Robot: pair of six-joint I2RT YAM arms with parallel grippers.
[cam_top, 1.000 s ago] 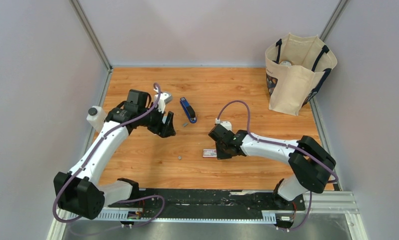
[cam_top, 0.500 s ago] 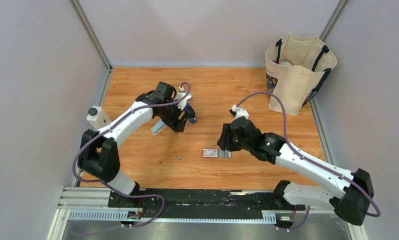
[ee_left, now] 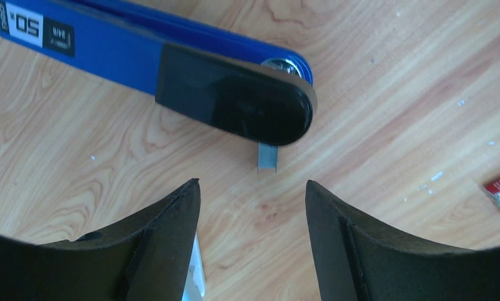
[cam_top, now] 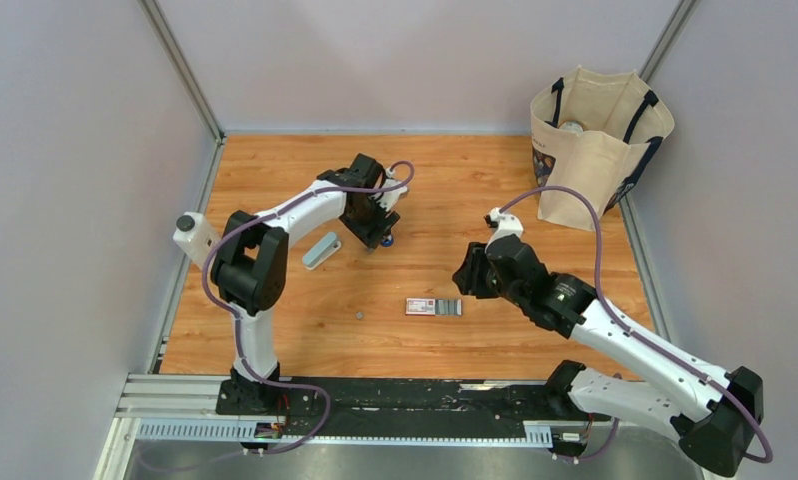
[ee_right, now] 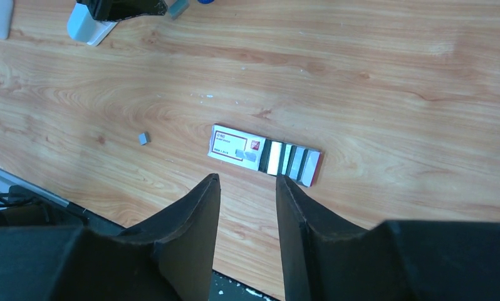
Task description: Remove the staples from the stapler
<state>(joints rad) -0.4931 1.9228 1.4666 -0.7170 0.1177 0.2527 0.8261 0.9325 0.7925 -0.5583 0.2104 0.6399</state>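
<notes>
**Left gripper poised over the stapler; right gripper idle above the staple box.**

Nearest, the right gripper (ee_right: 247,182) hangs with its jaws apart and empty over the red-and-white box (ee_right: 263,155), a loose grey bit (ee_right: 143,137) lying to its left. Farther back, left of centre, the left gripper (ee_left: 254,188) is spread and empty just beside the stapler (ee_left: 109,53), which lies flat on the wood. A short staple strip (ee_left: 268,157) sits at the edge of its black end. A good grasp would likely straddle the slim body squarely across its width, coming straight down so neither finger sweeps the strip away. The left wrist view shows that strip. From above the gripper hides most of the stapler, though that view shows the pale block (cam_top: 321,250) to the left and the tote bag (cam_top: 595,150) at far right.
</notes>
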